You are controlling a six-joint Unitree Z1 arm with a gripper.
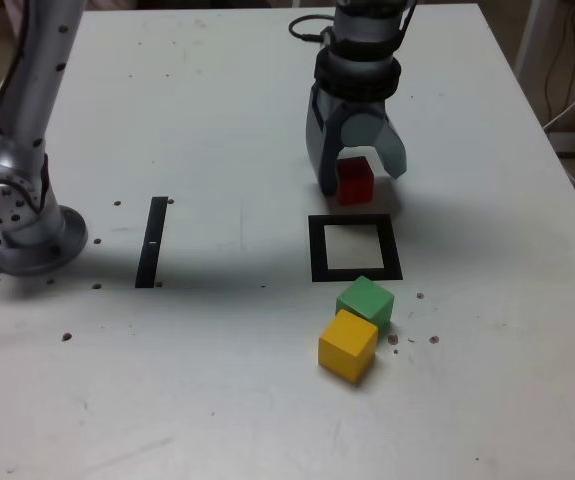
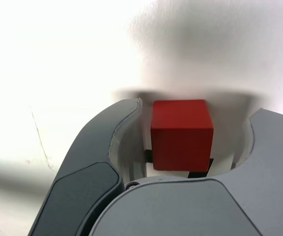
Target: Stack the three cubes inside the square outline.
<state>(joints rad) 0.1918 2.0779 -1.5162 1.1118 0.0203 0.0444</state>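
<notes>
table [image 1: 217,120]: white, carrying everything | pincer [image 1: 359,172]: lowered toward far edge, jaws straddling red cube [image 1: 355,181] with gaps either side, not yet gripping, apparently to pick first | square outline [image 1: 355,247]: empty, just nearer than red cube | green cube [image 1: 366,301], yellow cube [image 1: 348,344]: touching, waiting near outline's front corner

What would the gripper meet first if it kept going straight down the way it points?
The red cube, which already sits between the jaws of the gripper. Just below it is the white table; the remaining gap is hard to judge.
</notes>
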